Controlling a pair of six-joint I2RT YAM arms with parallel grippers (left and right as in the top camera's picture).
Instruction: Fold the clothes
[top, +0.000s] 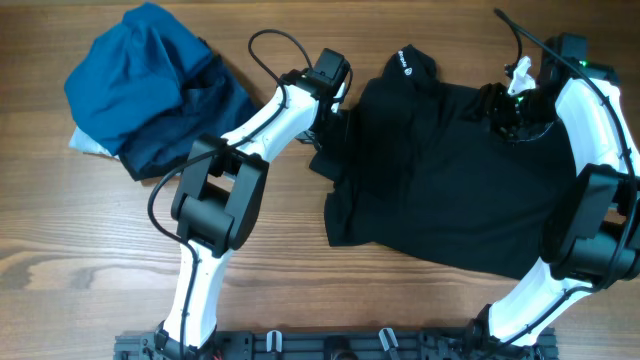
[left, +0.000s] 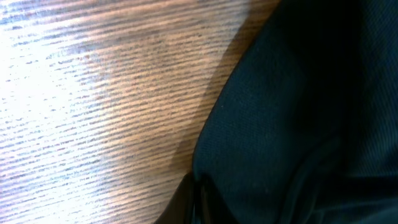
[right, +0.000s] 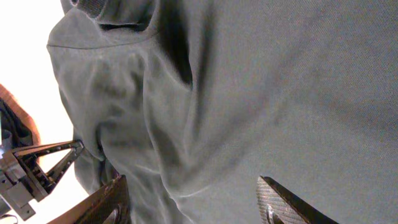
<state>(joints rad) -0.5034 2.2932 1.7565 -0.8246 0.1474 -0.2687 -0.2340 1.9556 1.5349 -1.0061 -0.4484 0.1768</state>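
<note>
Shirt (top: 450, 190), black, lies spread right of centre in the overhead view, long axis left to right. The left gripper (top: 322, 112) is at its far-left edge and the right gripper (top: 508, 105) over its upper right part, both arms reaching away from the near side.

Left wrist view: jaws closed at the shirt's edge; I cannot tell whether fabric is pinched.

Right wrist view: jaws apart over the cloth, holding nothing.

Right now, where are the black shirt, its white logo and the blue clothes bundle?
black shirt (top: 440, 190): overhead view, middle of its body.
white logo (top: 407, 58): overhead view, mark near the collar.
blue clothes bundle (top: 140, 70): overhead view, bright-blue top fabric.
</note>
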